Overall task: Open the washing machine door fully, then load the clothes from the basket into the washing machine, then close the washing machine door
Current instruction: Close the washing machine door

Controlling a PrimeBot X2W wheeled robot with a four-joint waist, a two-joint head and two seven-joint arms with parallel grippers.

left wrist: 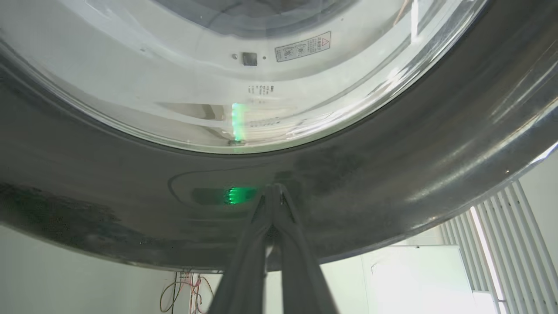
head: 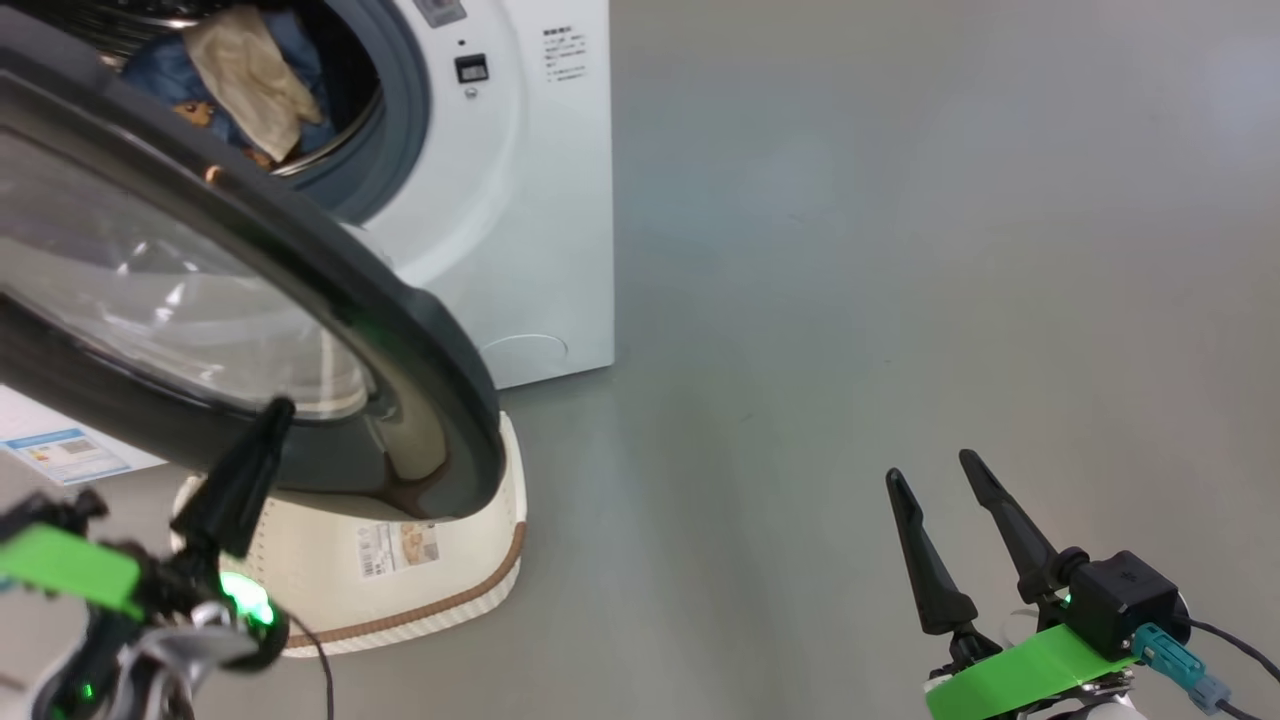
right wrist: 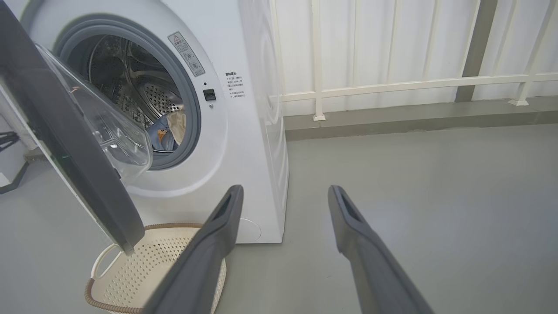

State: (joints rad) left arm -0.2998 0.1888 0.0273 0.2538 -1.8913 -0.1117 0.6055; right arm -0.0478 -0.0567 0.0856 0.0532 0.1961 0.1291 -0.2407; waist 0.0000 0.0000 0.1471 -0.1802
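Observation:
The white washing machine (head: 540, 200) stands at the upper left, with its black-rimmed glass door (head: 330, 290) swung partly open over the basket. Blue and cream clothes (head: 250, 80) lie inside the steel drum, and in the right wrist view the clothes (right wrist: 168, 131) show through the opening. The cream basket (head: 450, 600) sits on the floor under the door; that basket (right wrist: 152, 261) holds nothing. My left gripper (head: 275, 412) is shut, and its tips (left wrist: 274, 189) press against the door's (left wrist: 392, 174) outer black rim. Over the floor at the lower right, my right gripper (head: 932, 468) stands open and holds nothing.
Grey floor stretches to the right of the machine (right wrist: 244, 144). A white railing (right wrist: 392, 87) and wall run behind it. A blue-printed label is stuck on the machine's front at the left. Loose cables (left wrist: 183, 292) hang by a wall below the door.

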